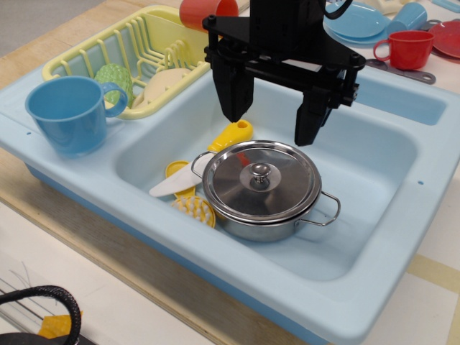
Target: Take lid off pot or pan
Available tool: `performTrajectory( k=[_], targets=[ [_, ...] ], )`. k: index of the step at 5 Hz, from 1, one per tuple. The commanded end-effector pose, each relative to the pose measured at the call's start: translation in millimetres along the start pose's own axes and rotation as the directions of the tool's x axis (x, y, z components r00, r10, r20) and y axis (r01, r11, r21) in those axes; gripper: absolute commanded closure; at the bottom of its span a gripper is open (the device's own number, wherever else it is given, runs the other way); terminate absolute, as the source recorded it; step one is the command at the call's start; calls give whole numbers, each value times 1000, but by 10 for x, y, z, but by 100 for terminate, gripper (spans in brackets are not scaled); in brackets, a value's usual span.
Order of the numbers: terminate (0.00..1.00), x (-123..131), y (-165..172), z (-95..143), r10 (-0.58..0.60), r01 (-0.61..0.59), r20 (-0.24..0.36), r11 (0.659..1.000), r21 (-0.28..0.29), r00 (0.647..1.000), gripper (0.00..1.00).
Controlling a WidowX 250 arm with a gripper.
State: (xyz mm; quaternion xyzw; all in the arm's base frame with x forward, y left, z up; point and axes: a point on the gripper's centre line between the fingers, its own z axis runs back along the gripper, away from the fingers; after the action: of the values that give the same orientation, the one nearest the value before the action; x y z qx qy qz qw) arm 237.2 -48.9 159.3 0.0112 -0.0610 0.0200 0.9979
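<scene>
Lid (261, 178), a shiny steel disc with a small round knob at its centre, is sitting squarely on the shallow steel pot (273, 223), which is resting in the basin of a pale blue toy sink (374, 237). Hanging above the pot, the black gripper (274, 126) is holding its two fingers (236, 90) apart, with nothing between them and their tips clear of the lid. A white-bladed toy knife with a yellow handle (215, 151) is lying at the pot's left side, its blade pointing away from the pot, and a small yellow ribbed piece (194, 210) is lying beside it on the basin floor. A blue cup (68, 115) is standing upright on the sink's left rim. Behind it, a yellow dish rack (122, 50) is holding a green dotted item (115, 79) and a cream plate (167, 85). Farther back on the wooden tabletop (43, 57), a red cup (406, 49) is standing near stacked blue plates (357, 23).
</scene>
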Motion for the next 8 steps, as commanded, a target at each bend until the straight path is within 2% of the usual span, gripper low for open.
performTrajectory(
  k=[1, 4, 6, 8],
  targets=[
    [0, 0, 0, 0, 0, 0, 0, 1000, 0, 1000, 0],
    [0, 44, -22, -394, 10, -11, -28, 1000, -14, 1000, 0],
    [0, 79, 45, -522, 29, -32, -82, 999, -28, 996, 0],
    [0, 112, 117, -623, 30, -34, -86, 999, -41, 996, 0]
  ],
)
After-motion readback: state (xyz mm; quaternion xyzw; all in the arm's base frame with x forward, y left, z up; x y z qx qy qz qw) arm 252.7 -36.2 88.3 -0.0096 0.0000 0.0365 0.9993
